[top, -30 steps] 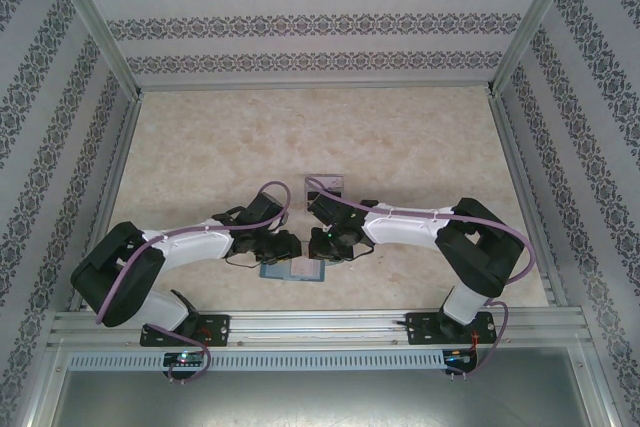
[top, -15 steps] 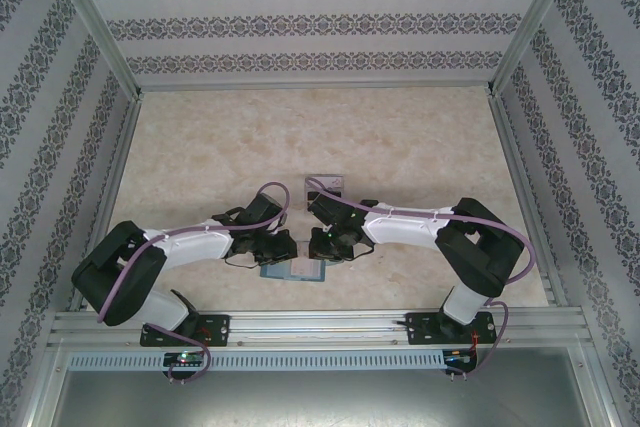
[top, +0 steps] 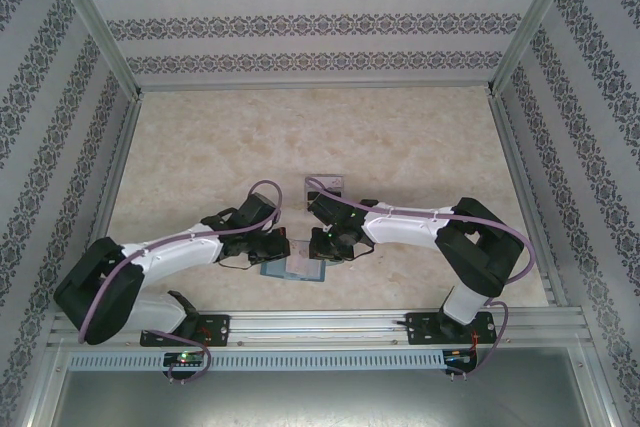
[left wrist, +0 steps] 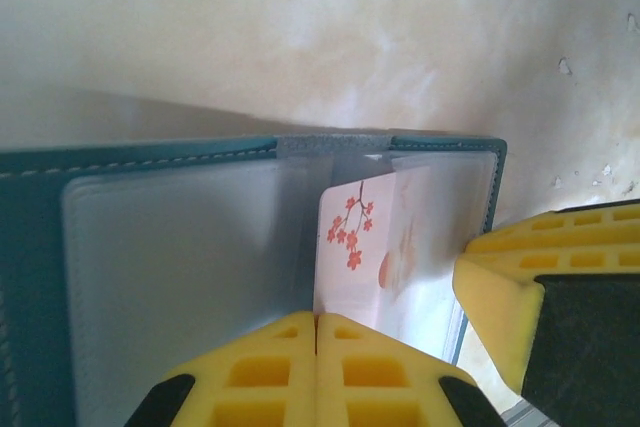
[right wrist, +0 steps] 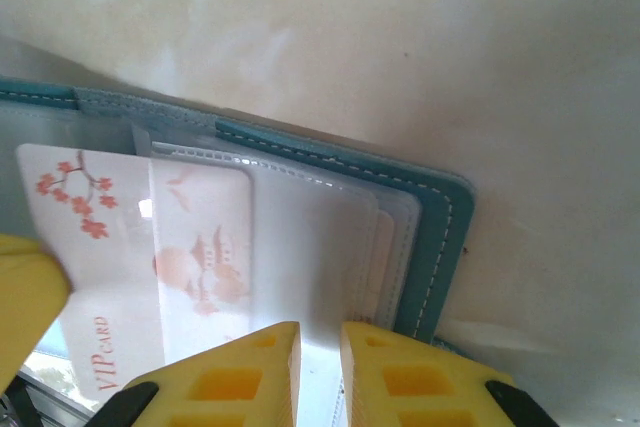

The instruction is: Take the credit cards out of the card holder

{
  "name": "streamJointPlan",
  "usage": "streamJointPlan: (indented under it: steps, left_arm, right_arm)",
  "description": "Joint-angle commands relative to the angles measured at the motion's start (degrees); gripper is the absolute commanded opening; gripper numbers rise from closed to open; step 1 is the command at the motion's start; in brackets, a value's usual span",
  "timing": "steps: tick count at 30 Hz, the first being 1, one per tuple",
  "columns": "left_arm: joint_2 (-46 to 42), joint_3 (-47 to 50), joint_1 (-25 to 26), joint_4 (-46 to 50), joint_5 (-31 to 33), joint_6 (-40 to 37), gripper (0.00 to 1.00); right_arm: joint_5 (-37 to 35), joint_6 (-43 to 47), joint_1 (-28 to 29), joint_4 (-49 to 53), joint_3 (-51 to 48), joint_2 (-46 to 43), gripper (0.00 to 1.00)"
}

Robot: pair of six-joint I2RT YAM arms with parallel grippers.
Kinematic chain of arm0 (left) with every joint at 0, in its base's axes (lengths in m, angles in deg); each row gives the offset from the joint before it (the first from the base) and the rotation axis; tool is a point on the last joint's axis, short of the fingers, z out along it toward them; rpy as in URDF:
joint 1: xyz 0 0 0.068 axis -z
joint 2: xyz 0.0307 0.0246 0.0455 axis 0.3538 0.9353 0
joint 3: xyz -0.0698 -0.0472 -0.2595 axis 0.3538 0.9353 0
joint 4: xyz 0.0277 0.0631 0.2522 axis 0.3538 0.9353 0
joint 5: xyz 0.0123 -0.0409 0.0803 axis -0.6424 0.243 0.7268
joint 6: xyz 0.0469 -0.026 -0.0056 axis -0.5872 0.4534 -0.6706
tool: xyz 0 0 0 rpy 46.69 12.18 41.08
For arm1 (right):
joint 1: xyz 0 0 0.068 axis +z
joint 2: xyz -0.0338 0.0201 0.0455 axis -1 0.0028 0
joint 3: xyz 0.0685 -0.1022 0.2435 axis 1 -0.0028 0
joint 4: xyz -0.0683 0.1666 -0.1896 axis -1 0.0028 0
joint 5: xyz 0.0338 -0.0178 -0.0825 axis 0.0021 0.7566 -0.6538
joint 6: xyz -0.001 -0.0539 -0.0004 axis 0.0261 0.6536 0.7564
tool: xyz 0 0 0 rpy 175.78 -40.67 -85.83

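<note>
One pale card (left wrist: 365, 247) is being pinched by the fully closed left gripper (left wrist: 316, 342), seemingly for drawing it out of the card holder (left wrist: 130, 162) lying open at the table's (top: 400, 147) near edge, while the right gripper (right wrist: 320, 357) is held slightly open at the holder's right flap, apparently steadying it.
</note>
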Motion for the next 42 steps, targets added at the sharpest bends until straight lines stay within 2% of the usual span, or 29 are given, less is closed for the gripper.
streamJointPlan:
  steps: [1,15,21,28,35,42]
  left_arm:
    - [-2.16,-0.37,-0.72,6.13,2.78,-2.0,0.03]
    - [-3.56,-6.4,-0.73,15.19,5.72,-5.21,0.03]
    - [-1.11,-7.87,-0.27,14.16,2.99,-5.57,0.04]
    - [2.37,-10.46,2.12,13.09,1.83,-5.27,0.11]
    - [3.57,-10.98,3.39,12.48,1.75,-4.94,0.1]
    - [3.58,-10.8,3.57,12.51,1.98,-4.71,0.05]
  right_arm:
    - [-1.02,0.97,0.7,2.52,0.64,1.23,0.21]
    - [-0.94,1.04,0.78,2.47,0.72,1.52,0.21]
    - [-0.68,1.14,0.88,2.5,1.29,1.99,0.21]
    - [-0.76,1.08,1.06,2.59,1.61,2.28,0.21]
    - [-0.71,0.97,1.23,2.52,1.61,2.55,0.21]
    - [-0.93,1.04,1.23,2.95,1.74,2.03,0.21]
